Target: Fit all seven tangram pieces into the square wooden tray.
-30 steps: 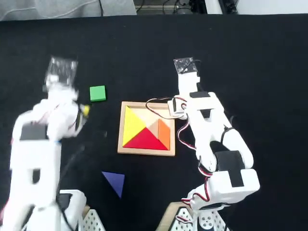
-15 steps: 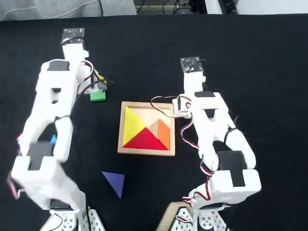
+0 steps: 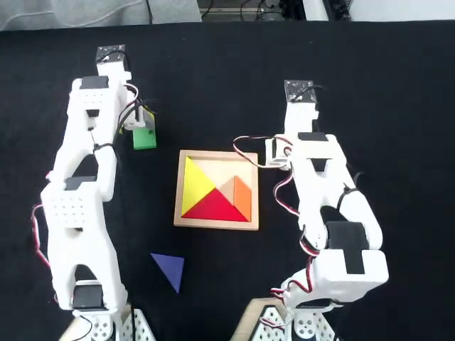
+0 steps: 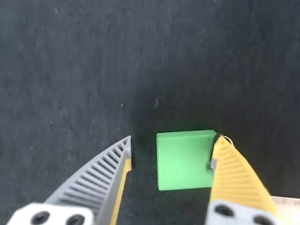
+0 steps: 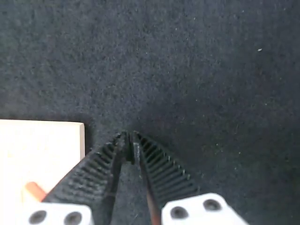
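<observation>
Black cloth tabletop (image 3: 398, 106) carries the square wooden tray (image 3: 213, 225)

Green square (image 4: 185, 160) within the wide-apart left end effector (image 4: 173, 139)

A black, felt-like cloth covers the worktop (image 3: 398, 106) from edge to edge, its fine nap dotted with small pale specks under soft, even light. Beyond the far edge runs a pale strip: folded grey fabric (image 3: 85, 11) at one end, dark tangled cables (image 3: 249, 8) midway, a white surface (image 3: 398, 8) at the other.
</observation>
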You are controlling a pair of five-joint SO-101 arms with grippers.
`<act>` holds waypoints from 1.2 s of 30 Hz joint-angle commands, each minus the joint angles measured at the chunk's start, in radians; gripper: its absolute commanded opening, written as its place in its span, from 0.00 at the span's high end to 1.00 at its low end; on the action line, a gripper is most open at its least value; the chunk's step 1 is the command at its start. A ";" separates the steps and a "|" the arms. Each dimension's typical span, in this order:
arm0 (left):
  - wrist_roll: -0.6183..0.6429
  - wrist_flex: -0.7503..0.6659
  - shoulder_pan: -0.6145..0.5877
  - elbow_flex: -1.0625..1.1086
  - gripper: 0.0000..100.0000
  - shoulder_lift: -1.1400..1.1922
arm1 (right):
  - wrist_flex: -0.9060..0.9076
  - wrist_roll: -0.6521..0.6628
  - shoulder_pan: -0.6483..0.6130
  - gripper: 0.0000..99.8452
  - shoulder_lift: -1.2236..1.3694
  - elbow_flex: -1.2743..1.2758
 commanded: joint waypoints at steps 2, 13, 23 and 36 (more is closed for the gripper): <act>0.009 0.095 0.036 -0.173 0.73 0.071 | 0.021 -0.006 0.015 0.99 -0.005 -0.058; 0.011 0.117 0.067 -0.217 0.74 0.146 | 0.021 -0.006 0.015 0.99 -0.005 -0.058; -0.040 0.272 0.051 -0.305 0.93 0.135 | 0.106 -0.008 -0.063 0.99 -0.004 -0.058; -0.209 0.514 0.039 -0.400 0.93 -0.006 | 0.114 -0.006 -0.173 0.99 -0.015 -0.084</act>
